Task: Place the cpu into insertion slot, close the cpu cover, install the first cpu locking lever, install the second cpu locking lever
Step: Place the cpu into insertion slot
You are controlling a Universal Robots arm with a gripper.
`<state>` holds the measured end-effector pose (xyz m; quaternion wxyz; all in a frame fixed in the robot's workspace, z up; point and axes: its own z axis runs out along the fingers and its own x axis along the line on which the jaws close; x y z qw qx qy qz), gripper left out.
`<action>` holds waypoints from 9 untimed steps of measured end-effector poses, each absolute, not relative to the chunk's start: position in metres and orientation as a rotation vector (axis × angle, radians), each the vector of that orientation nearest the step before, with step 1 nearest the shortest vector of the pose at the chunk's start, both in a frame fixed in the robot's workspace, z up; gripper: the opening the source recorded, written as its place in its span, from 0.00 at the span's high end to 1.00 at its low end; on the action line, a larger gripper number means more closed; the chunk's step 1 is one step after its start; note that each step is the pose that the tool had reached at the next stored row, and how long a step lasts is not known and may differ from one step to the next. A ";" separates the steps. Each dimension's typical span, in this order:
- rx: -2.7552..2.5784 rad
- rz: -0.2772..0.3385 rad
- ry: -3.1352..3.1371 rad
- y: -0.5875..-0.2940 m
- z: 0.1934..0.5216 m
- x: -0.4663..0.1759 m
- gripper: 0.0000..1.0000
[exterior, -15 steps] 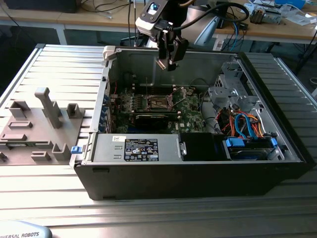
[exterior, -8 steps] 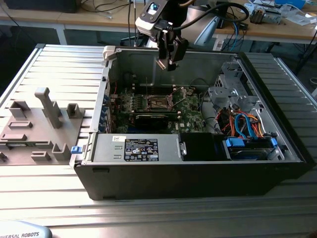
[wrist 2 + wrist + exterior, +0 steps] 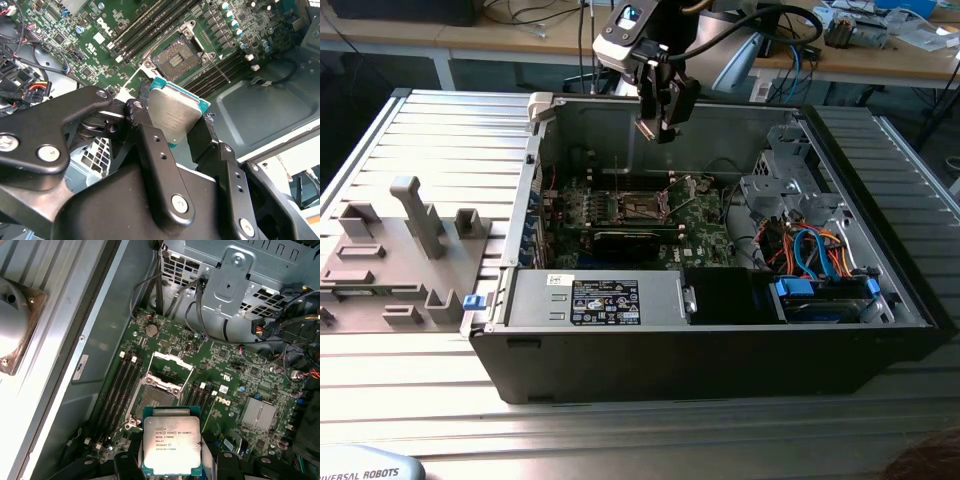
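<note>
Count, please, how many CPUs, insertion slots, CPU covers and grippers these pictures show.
cpu: 1, held in the gripper
slot: 1, bare
cover: 1, raised open
gripper: 1
Total: 4

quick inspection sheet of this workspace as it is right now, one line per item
surface: ribbed metal table, open computer case lying on it
job's things: cpu held above the green motherboard; insertion slot empty; cpu cover swung open
clutter: grey fixture blocks at the exterior view's left
grippers: gripper shut on the cpu, above the case
cables: orange and blue cables inside the case at the exterior view's right
surroundings: workbench behind, with loose items
</note>
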<state>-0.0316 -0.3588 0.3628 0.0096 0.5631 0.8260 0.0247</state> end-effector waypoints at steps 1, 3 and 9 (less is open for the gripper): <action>1.759 0.077 2.579 -0.359 0.363 -0.032 0.46; 1.760 0.077 2.578 -0.359 0.363 -0.032 0.46; 1.763 0.077 2.576 -0.359 0.363 -0.032 0.46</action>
